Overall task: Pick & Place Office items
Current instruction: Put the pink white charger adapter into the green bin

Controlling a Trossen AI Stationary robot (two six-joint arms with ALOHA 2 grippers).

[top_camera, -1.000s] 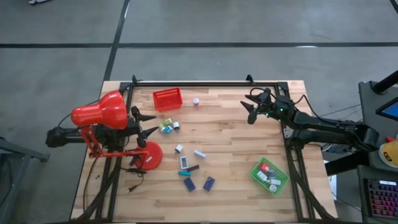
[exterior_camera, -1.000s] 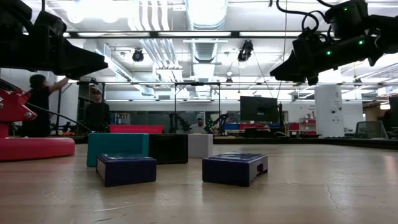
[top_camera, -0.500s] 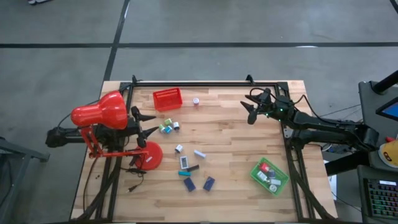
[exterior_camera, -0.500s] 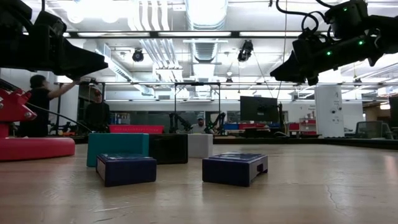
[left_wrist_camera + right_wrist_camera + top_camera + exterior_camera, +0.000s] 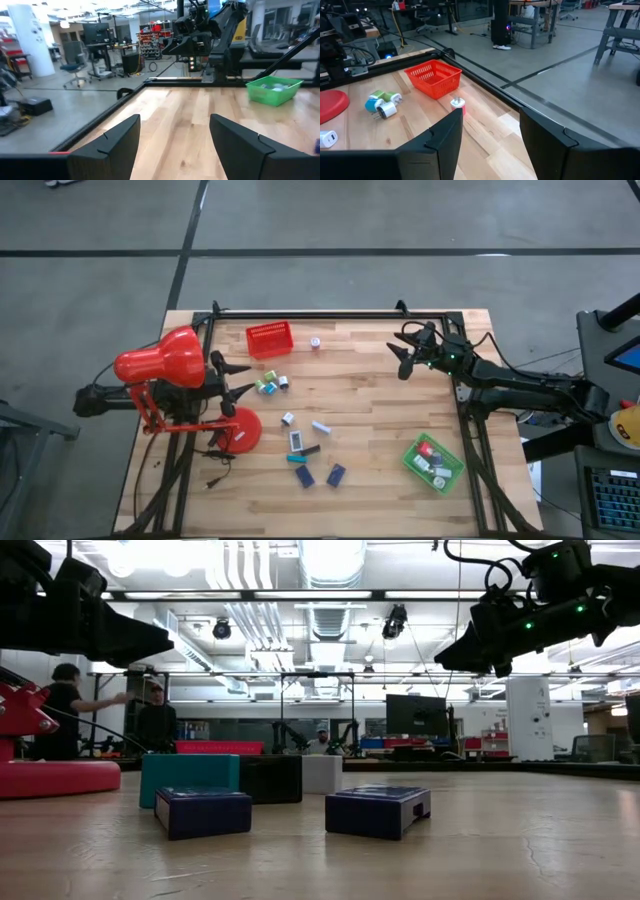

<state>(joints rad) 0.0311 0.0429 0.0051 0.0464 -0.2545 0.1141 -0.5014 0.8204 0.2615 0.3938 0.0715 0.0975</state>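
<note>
We count about ten loose office items (image 5: 300,442) mid-table, two trays, red (image 5: 269,339) and green (image 5: 433,462), and one red lamp (image 5: 160,363). Our left gripper (image 5: 232,379) and right gripper (image 5: 403,356) both hover with parted, empty jaws. The items lie between them, nearer the left gripper, touching neither.

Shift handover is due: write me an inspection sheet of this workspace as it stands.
Surface: wooden table, bare toward the right gripper's end.
Job's things: small office items scattered mid-table; more lie in the green tray.
Clutter: red desk lamp at the left edge; red tray at the far edge looks empty.
Grippers: left gripper open, holding nothing, beside the lamp; right gripper open, holding nothing, above the table.
Cables: dark leads by the lamp's base.
Surroundings: people stand in the room behind.
</note>
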